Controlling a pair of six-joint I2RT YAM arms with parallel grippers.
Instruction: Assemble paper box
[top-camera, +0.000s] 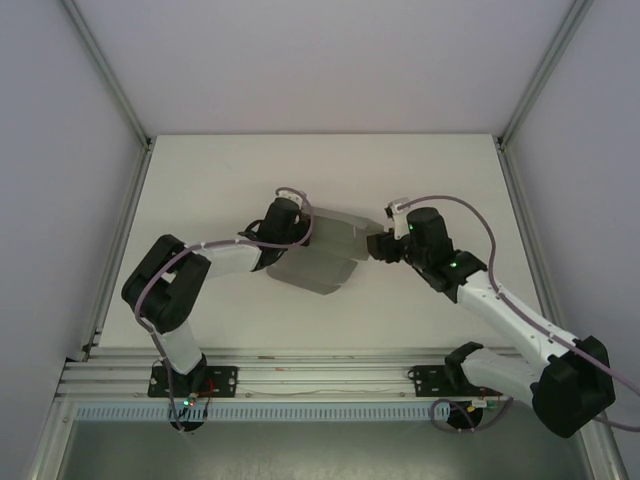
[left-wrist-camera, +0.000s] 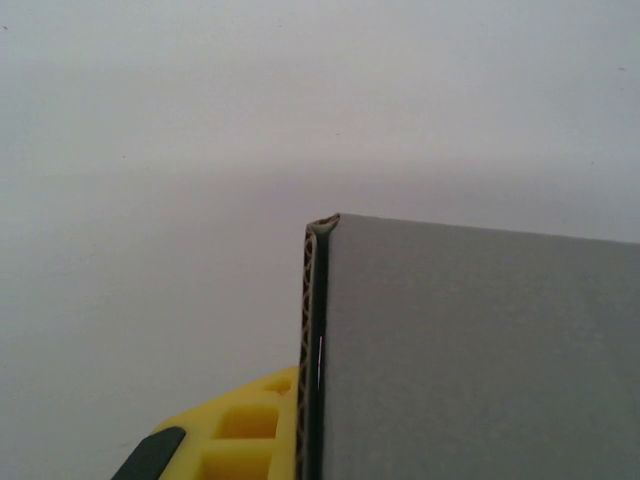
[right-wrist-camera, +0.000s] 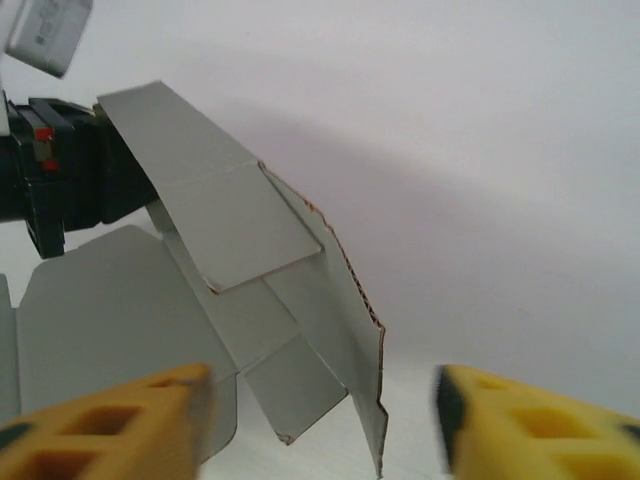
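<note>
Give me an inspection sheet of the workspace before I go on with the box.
Surface: white table, no marks seen.
Job's things: paper box, a partly folded grey sheet, flaps raised, mid-table.
Clutter: nothing seen.
Grippers: left gripper shut on the box's edge; right gripper open, facing the box.
Cables: cable looped along each arm; thin wires by the base rail.
Surroundings: white walls, metal frame posts.

Robot lab test cell. Plain white desk (top-camera: 250, 170) walled by white panels (top-camera: 320, 60) in aluminium posts (top-camera: 108, 75). Left arm (top-camera: 180, 290) and right arm (top-camera: 510, 310) bolted to slotted aluminium rail (top-camera: 320, 372) at near edge; green status lights (top-camera: 454, 265) on them; cables (top-camera: 478, 212) loop along links. Flat, even lighting.
</note>
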